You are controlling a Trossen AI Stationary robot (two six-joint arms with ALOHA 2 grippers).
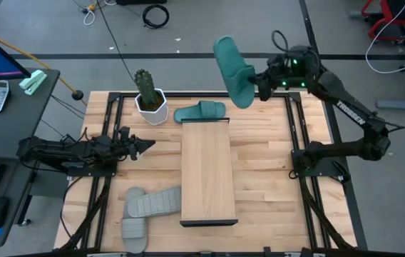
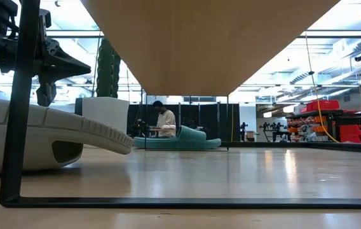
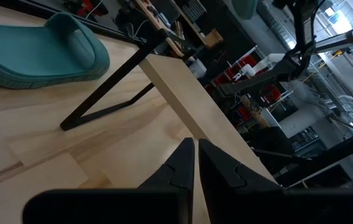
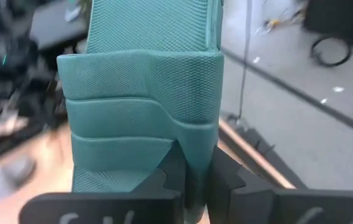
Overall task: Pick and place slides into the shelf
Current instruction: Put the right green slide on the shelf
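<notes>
Grey slides (image 1: 145, 207): being left lying on the bench (image 1: 267, 178) at the near left, beside the shelf (image 1: 206, 171).
Left hand (image 1: 149, 143): being kept pressed together, empty, left of the shelf.
Teal slide (image 1: 201, 111): being left lying at the shelf's far end, beside a potted cactus (image 1: 147, 96).
Right hand (image 1: 258, 84): a second teal slide (image 1: 232, 71) is being pinched and held aloft over the far edge.

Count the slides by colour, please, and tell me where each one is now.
Teal slides: 2, one held up by the right gripper as the lifted teal slide, one lying teal slide at the shelf's far end.
Grey slides: 2, first grey slide and second grey slide, beside the shelf.
Total: 4 slides.
</notes>
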